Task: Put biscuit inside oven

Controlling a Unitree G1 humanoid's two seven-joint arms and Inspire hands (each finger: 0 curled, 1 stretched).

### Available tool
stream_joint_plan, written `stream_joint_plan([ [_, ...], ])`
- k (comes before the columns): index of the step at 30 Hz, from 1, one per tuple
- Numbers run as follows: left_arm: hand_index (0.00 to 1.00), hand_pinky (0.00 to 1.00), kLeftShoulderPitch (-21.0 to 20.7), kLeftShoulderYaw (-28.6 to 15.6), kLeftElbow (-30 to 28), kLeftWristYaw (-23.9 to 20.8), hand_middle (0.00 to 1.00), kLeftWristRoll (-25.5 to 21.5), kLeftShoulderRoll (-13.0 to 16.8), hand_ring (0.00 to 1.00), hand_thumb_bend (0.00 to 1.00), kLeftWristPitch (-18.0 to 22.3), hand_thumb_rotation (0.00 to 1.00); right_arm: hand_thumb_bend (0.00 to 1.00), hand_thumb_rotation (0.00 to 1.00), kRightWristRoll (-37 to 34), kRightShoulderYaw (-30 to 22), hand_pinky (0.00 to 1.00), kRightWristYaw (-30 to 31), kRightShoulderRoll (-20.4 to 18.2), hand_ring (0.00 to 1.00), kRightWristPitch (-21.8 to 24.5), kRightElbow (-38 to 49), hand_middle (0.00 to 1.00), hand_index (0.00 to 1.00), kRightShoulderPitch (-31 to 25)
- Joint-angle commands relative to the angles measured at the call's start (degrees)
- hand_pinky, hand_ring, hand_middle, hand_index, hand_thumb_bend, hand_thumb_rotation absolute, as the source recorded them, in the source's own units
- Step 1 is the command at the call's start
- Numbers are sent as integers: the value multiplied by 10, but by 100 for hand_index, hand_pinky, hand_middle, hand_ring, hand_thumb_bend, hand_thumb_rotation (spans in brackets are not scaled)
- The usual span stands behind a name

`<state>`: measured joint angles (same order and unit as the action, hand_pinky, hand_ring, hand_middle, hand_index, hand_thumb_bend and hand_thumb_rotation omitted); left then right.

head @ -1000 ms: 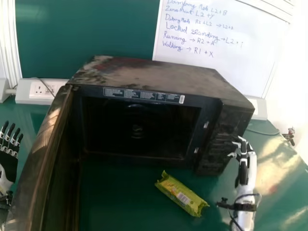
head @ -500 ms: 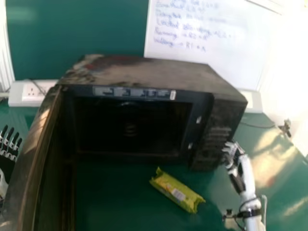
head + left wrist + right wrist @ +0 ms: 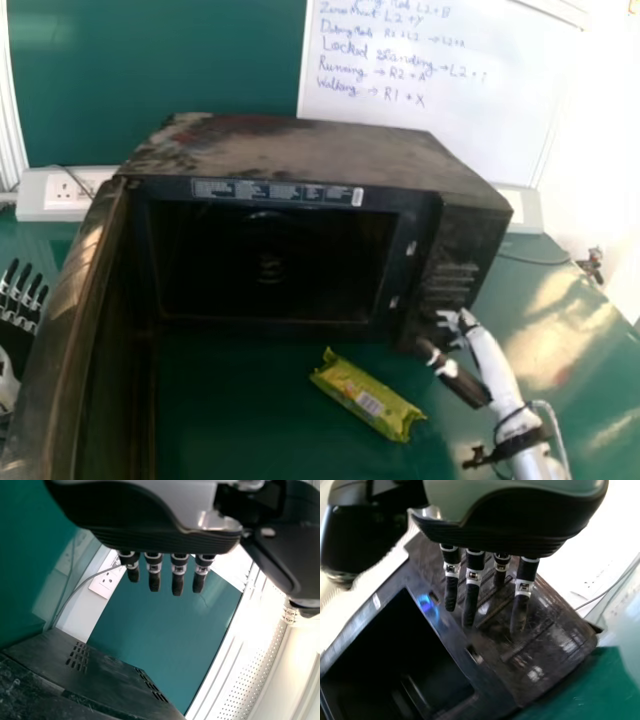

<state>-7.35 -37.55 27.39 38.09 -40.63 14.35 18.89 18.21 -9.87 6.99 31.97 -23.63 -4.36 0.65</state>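
On the table (image 3: 250,430), in front of the oven (image 3: 300,150), the biscuit packet (image 3: 368,396) is seen lying aslant, its far end pointed towards the cavity (image 3: 270,265), whose door (image 3: 72,320) is already swung wide. By the control panel (image 3: 448,285), to the right of the packet, the right hand (image 3: 505,527) is held with its fingers (image 3: 471,592) straight and spread, nothing gripped; the thumb (image 3: 362,535) is kept apart from them. Beyond the door, at the far left, the left hand (image 3: 150,527) is seen, also straight-fingered and without a load; it is best left out of this.

The step in hand is judged to be the pick-up. The right hand should be brought clear of the oven's corner first, then lowered over the packet's middle, with thumb and fingers set across its narrow width rather than along its length. The hold should be closed gently, since the wrapper may slip and the biscuits may be cracked by a hard squeeze. Once it is gripped, the packet should be raised above the cavity's lower lip before it is taken forward, and turned so that neither end is caught on the frame or the door.
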Motion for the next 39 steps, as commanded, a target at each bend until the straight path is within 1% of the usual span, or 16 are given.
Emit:
stream_joint_plan([
  [1, 97, 88, 14, 1, 16, 2, 81, -2, -17, 75, 0, 4, 0, 98, 67, 24, 5, 49, 12, 11, 60, 37, 41, 70, 80, -16],
  [2, 97, 89, 15, 2, 16, 1, 81, -1, -17, 75, 0, 3, 0, 99, 67, 34, 7, 47, 15, 15, 60, 48, 56, 70, 80, -20],
  [6, 97, 91, 15, 1, 17, 2, 82, -1, -17, 76, 0, 3, 0, 97, 65, 45, 10, 55, 41, 25, 68, 88, 101, 73, 83, -34],
  [8, 98, 96, 15, 2, 17, 2, 82, 0, -17, 77, 0, 4, 0, 97, 65, 46, 12, 56, 55, 31, 70, 102, 119, 75, 84, -38],
  [11, 98, 98, 16, 2, 15, 0, 83, 1, -17, 77, 0, 4, 0, 97, 64, 49, 14, 57, 77, 36, 70, 132, 147, 76, 85, -44],
  [13, 98, 98, 15, 2, 16, 0, 83, 1, -17, 77, 0, 5, 0, 98, 64, 48, 15, 59, 92, 37, 72, 153, 163, 77, 86, -46],
  [15, 96, 88, 13, 1, 21, 2, 81, 1, -16, 75, 0, 6, 0, 98, 63, 47, 15, 60, 103, 37, 74, 165, 173, 78, 87, -47],
  [17, 96, 84, 11, 0, 25, 4, 81, 0, -15, 74, 0, 6, 0, 99, 63, 47, 16, 61, 109, 38, 74, 172, 177, 78, 87, -47],
  [21, 98, 95, 14, 2, 16, 1, 82, 0, -17, 77, 0, 3, 0, 99, 64, 48, 19, 62, 119, 39, 75, 184, 180, 79, 87, -45],
  [25, 98, 93, 16, 3, 11, -2, 82, 3, -19, 76, 0, 5, 0, 99, 63, 41, 23, 63, 133, 43, 76, 190, 181, 80, 88, -42],
  [29, 97, 96, 13, 2, 17, 3, 82, -1, -18, 76, 0, 3, 0, 99, 62, 44, 27, 63, 147, 47, 76, 201, 191, 81, 88, -41],
  [32, 97, 90, 14, 3, 15, 0, 81, 2, -19, 75, 0, 4, 0, 100, 64, 51, 32, 61, 160, 51, 75, 220, 208, 79, 88, -40],
  [33, 97, 90, 14, 4, 15, 2, 81, 1, -19, 75, 0, 4, 0, 100, 64, 53, 34, 61, 165, 52, 75, 229, 214, 79, 89, -41],
  [35, 98, 98, 15, 4, 15, 4, 83, 0, -19, 77, 0, 3, 0, 100, 60, 53, 37, 63, 179, 54, 77, 249, 228, 81, 89, -41],
  [37, 98, 98, 16, 5, 12, 1, 82, 0, -20, 76, 0, 2, 0, 99, 57, 48, 38, 65, 192, 54, 79, 268, 240, 83, 90, -41],
  [39, 97, 94, 15, 4, 13, 2, 81, -1, -21, 75, 0, 2, 0, 98, 53, 43, 39, 68, 205, 53, 82, 287, 249, 85, 91, -41],
])
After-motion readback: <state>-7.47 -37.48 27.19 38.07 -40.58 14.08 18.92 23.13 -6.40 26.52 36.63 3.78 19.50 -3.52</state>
